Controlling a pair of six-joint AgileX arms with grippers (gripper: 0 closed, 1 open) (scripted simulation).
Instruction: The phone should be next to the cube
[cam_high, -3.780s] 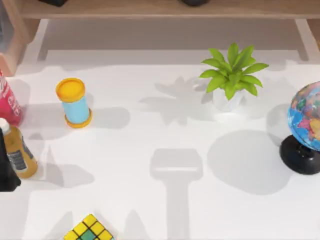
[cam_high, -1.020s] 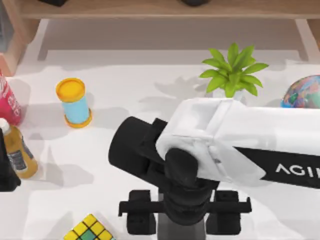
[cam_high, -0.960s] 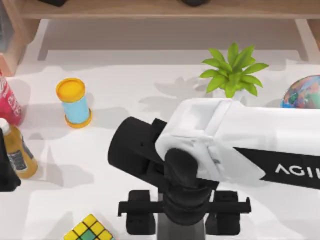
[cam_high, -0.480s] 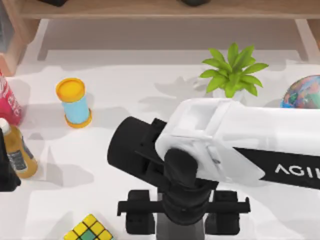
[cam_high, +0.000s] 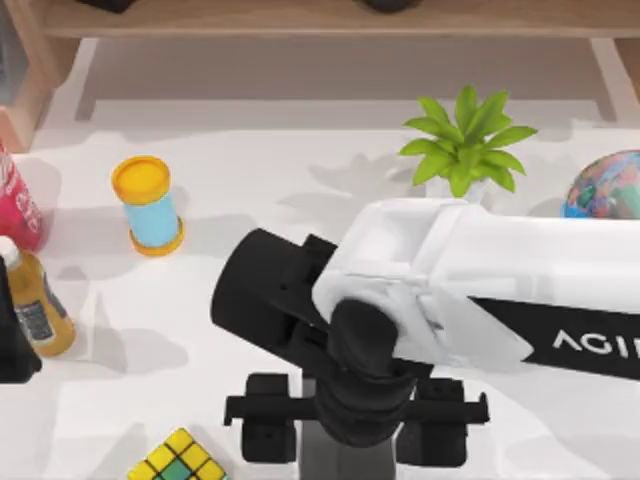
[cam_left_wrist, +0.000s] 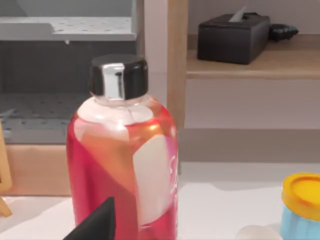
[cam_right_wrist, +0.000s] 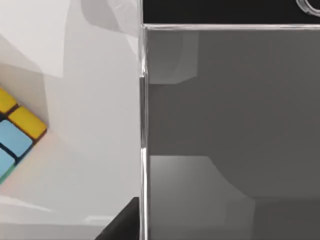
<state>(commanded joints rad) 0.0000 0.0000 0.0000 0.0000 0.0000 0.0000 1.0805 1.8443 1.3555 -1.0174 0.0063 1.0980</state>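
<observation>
The cube (cam_high: 178, 458), yellow and green squares with black lines, sits at the table's front edge, left of centre. Its corner shows in the right wrist view as the cube (cam_right_wrist: 15, 135). My right arm reaches in from the right. Its gripper (cam_high: 350, 445) is shut on the phone (cam_high: 340, 464), a grey slab held between the two black fingers, a short way right of the cube. The right wrist view looks close onto the phone (cam_right_wrist: 225, 125). My left arm is parked at the table's left edge, its gripper (cam_high: 14, 345) a dark shape there.
A yellow-capped blue cylinder (cam_high: 148, 205) stands at the left, with a red bottle (cam_high: 15, 205) and an amber bottle (cam_high: 35, 305) at the left edge. A potted plant (cam_high: 462, 150) and a globe (cam_high: 605, 185) stand at the back right. A wooden shelf (cam_high: 300, 18) runs along the back.
The right arm came in over the table with the phone. In the last second it has shifted slightly left and toward the front edge, closer to the cube.
</observation>
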